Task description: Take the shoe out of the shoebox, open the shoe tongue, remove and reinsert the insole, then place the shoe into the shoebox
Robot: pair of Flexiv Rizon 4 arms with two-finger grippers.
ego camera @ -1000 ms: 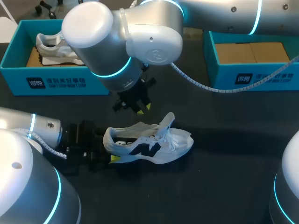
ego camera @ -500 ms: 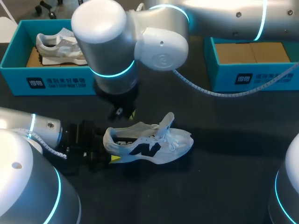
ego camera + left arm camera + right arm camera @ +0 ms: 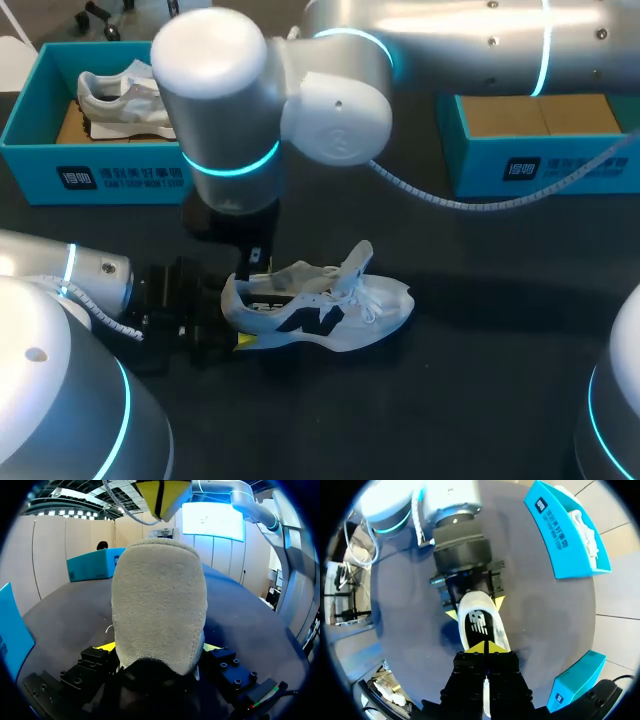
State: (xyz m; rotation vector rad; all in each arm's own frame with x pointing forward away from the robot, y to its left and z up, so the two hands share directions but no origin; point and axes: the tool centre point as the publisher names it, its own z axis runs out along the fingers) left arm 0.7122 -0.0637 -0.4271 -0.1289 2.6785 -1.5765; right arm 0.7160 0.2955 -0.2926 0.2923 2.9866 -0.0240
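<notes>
At its heel, our left fingers clamp the shoe; right fingers pressed together above. We judge the insole floppy: pinch its edge.

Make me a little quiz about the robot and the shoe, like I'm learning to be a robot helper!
1. True or false: the shoe lies inside a blue shoebox.
2. Fill in the missing word: the right gripper hangs over the shoe, and its yellow fingertips are ____ (open or shut).
3. Pick one: what grips the shoe's heel from two sides?
A. the left gripper
B. the right gripper
C. a person's hand

Key:
1. False. It lies on the table.
2. Shut.
3. A.
</notes>
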